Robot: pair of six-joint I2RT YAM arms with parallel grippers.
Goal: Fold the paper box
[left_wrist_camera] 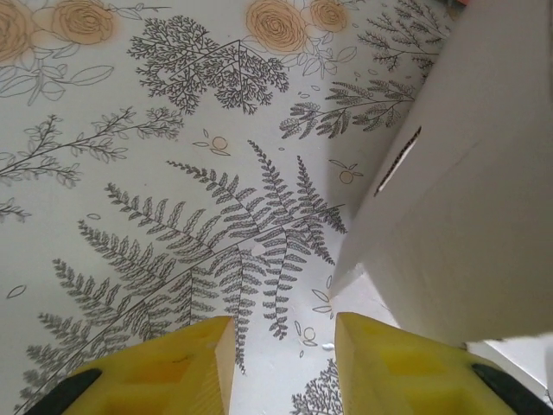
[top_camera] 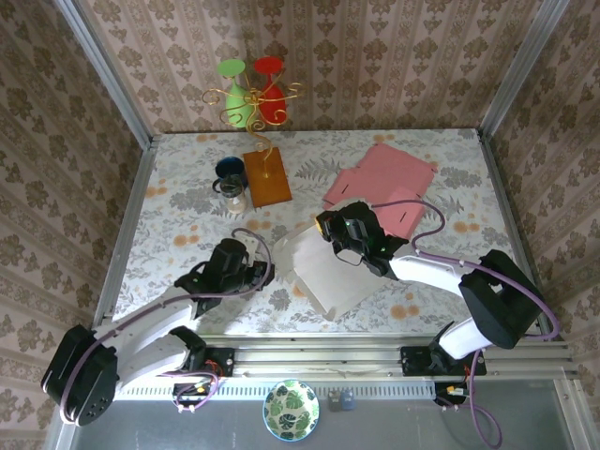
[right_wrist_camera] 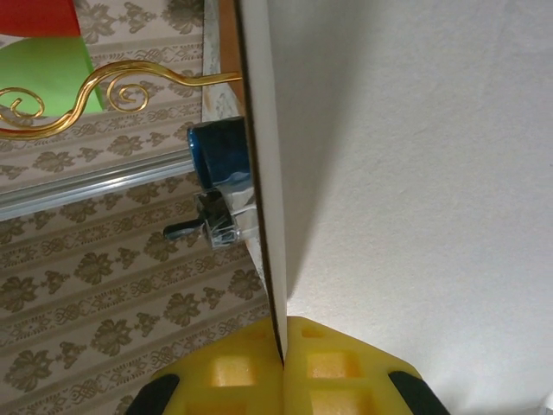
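The paper box (top_camera: 328, 272) is a white, partly folded sheet lying mid-table. My right gripper (top_camera: 342, 239) is shut on its far edge; in the right wrist view the yellow fingers (right_wrist_camera: 346, 372) pinch a thin upright white panel (right_wrist_camera: 415, 173). My left gripper (top_camera: 261, 269) sits just left of the box, low over the table. Seen from the left wrist, its jaws (left_wrist_camera: 285, 363) stand apart with only the patterned tablecloth between them. A raised white box panel (left_wrist_camera: 467, 199) with a slot rises just beyond the right finger (left_wrist_camera: 397, 363).
A flat pink cardboard sheet (top_camera: 384, 183) lies at the back right. At the back left are a wooden board (top_camera: 267, 176), a gold wire stand (top_camera: 253, 98) with green and red pieces, a blue cup (top_camera: 231, 169) and a small glass (top_camera: 232, 194). A patterned bowl (top_camera: 291, 410) sits below the front rail.
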